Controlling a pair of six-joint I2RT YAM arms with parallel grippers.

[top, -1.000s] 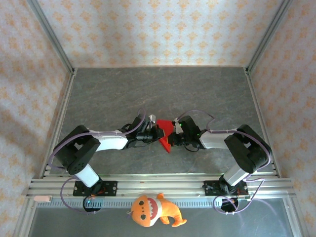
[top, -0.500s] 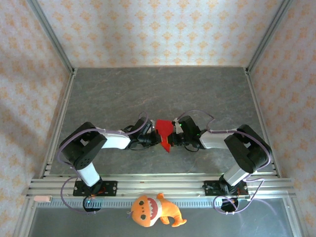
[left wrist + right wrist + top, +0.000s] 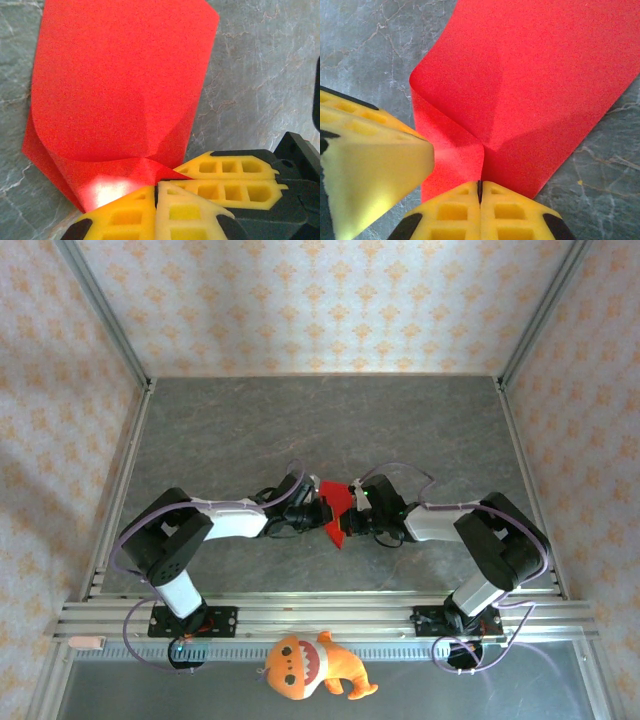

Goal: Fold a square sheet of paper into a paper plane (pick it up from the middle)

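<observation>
A: At the centre of the frame, where is the paper (image 3: 336, 500) found?
B: Over the tabletop (image 3: 300, 420), between the arms. Its crease is pinched by the left end effector (image 3: 156, 189) and the right end effector (image 3: 480, 186).

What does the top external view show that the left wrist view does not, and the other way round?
Top external adds the plush toy and the walls. Left wrist adds the paper's creases and the yellow pads close up. Both share the paper, pinched by the shut left gripper and right gripper, and the table.
</observation>
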